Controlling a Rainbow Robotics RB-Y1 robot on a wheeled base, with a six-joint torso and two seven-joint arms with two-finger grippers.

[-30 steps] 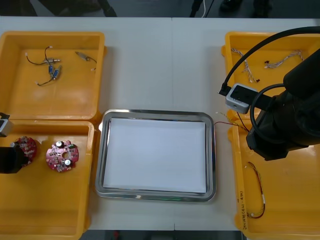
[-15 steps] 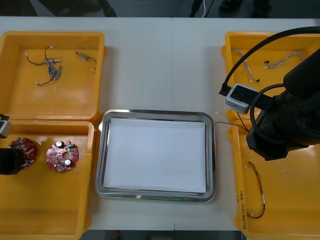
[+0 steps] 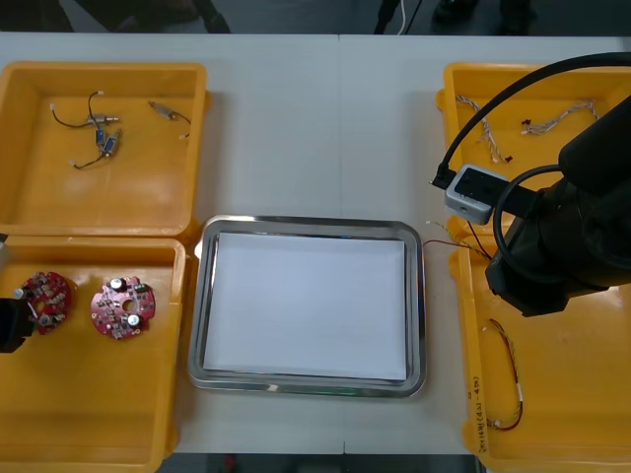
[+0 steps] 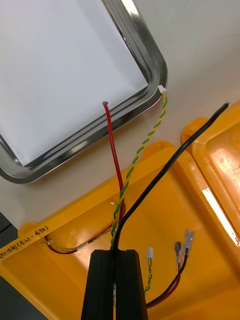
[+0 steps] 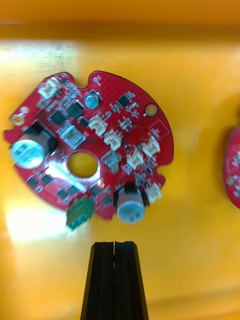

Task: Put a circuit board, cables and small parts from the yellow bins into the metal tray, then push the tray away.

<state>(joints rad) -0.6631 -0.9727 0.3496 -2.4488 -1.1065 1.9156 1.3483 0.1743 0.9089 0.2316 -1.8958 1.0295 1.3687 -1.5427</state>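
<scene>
**Right pincer holding cables at the tray corner; left pincer closed over a board.**

The right pincer [image 4: 115, 254] is clamped on a bundle of cables [image 4: 150, 130] above the right near bin [image 4: 165, 220]. Their free ends reach over the corner rim of the tray [image 3: 308, 226], which is white inside and holds nothing yet. The left pincer [image 5: 114, 245] has its fingers pressed together on nothing, poised just beside a board [image 5: 90, 150] lying flat in the left near bin [image 3: 99, 414], with a second board [image 3: 123, 306] near it.

Risks, as judged:
- The thin, slack strands may slip from the grip.
- Their ends may catch on the rim and drape onto the surface [image 3: 315, 128] instead of into the tray.
- The left pincer must open before it descends, or it will only press or shove the board.
</scene>
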